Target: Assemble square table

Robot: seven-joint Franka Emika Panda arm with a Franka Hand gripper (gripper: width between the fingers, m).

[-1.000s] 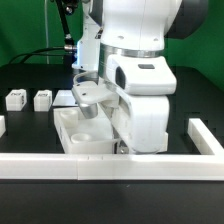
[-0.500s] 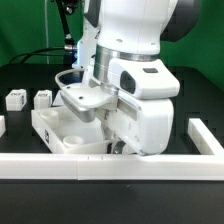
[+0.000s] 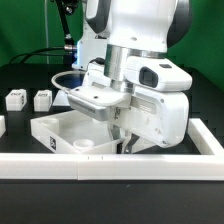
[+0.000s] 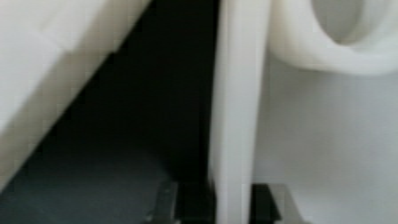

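The square table top (image 3: 62,130), a white slab with a raised rim and a tag on its edge, lies turned at an angle just behind the front rail. My gripper (image 3: 122,141) reaches down at the slab's corner on the exterior view's right, mostly hidden by the arm's white hand. In the wrist view the gripper (image 4: 226,205) is shut on the slab's thin upright rim (image 4: 240,100), with one dark finger (image 4: 180,206) on each side of it. A round raised collar (image 4: 349,40) of the slab shows beside the rim. Two small white leg posts (image 3: 15,99) (image 3: 42,99) stand at the exterior view's left.
A long white rail (image 3: 110,166) runs along the front, and another rail (image 3: 205,135) runs back on the exterior view's right. Cables and a stand (image 3: 66,40) rise at the back. The surface is black.
The arm's hand has turned in place. The slab in its grip has rotated, its tagged corner sliding toward the exterior view's left. The grip has stayed shut.
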